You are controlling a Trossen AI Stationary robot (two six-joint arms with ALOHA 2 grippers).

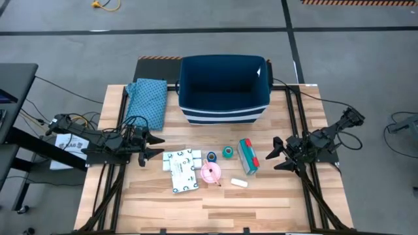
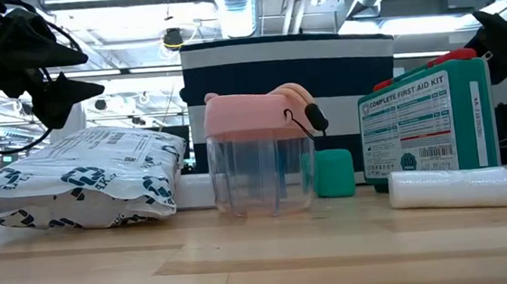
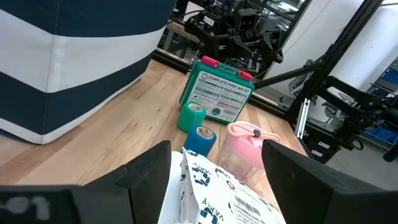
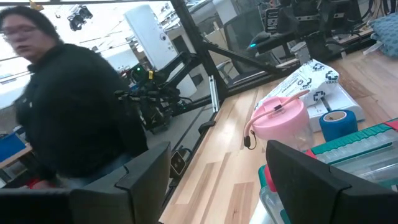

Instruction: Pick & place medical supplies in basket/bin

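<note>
Supplies lie in a loose row on my wooden tabletop [image 1: 215,202], all of them on the near side of the navy bin [image 1: 224,89], which stands upright with white stripes along its base and nothing visible inside. Nearest the bin's front right corner is the teal first aid kit [image 1: 248,156] with its red edge, standing upright. Just beside it, toward the middle of the bin's front, sit the small teal roll [image 1: 228,152] and the small blue roll [image 1: 211,157], close together but apart. A step farther from the bin is the pink-lidded clear container [image 1: 211,173], and next to it the white printed packet [image 1: 183,170], which is the item farthest toward the bin's left end. A small white tube [image 1: 239,183] lies out from the kit, farther from the bin. A teal patterned cloth [image 1: 147,99] rests folded against the bin's left side.

My left gripper [image 1: 153,145] hovers off the packet's side, well left of the bin's front, fingers spread and holding nothing. My right gripper [image 1: 279,155] hangs just beyond the kit, right of the bin's front, fingers wide and empty. A person in dark clothing [image 4: 68,112] shows past the tabletop's edge in the right wrist view.
</note>
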